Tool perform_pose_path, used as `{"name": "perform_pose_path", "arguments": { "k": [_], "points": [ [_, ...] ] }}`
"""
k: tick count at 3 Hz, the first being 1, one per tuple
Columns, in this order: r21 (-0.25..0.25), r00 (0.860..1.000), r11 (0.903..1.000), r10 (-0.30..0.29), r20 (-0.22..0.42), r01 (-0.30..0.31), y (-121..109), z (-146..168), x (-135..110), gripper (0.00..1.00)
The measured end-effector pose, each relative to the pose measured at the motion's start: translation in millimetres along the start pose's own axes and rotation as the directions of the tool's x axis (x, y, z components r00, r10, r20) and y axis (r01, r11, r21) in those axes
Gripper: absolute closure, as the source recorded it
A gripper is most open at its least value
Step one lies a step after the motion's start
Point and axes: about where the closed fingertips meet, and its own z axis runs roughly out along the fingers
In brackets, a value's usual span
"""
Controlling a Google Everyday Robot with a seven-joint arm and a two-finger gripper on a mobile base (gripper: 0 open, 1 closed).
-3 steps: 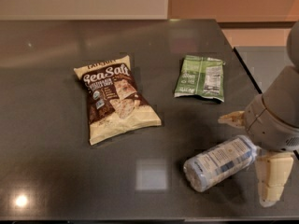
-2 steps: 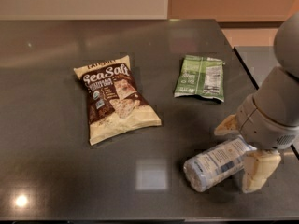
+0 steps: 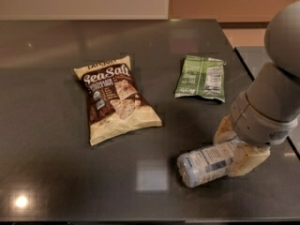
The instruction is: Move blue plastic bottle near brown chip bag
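Observation:
The blue plastic bottle [image 3: 205, 164] lies on its side on the dark table [image 3: 56, 182], at the front right. My gripper [image 3: 235, 146] reaches in from the right, with one cream finger [image 3: 224, 131] behind the bottle's right end and the other finger [image 3: 248, 159] in front of it. The fingers press on the bottle's right end, which they hide. The brown chip bag [image 3: 116, 98] lies flat left of centre, about a bag's width from the bottle.
A smaller green bag [image 3: 201, 77] lies behind the bottle, near the table's right side. The table's right edge [image 3: 243, 64] runs just beside my arm [image 3: 274, 97]. A bright light reflection sits at the front left.
My gripper has moved left and down over the bottle's right end, and its fingers have closed in from wide apart onto the bottle. The bottle has shifted slightly left, and the bags have stayed in place.

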Motion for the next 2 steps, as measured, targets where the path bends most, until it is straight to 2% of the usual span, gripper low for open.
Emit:
{"name": "perform_pose_path", "arguments": {
  "k": [1,2],
  "points": [
    [0.033,1.000,0.9993,0.019,0.003,-0.019,-11,-11,-17,0.92],
    [0.054,0.997,0.9965,0.062,0.037,-0.064,-28,-19,-36,1.00]
  ]
}}
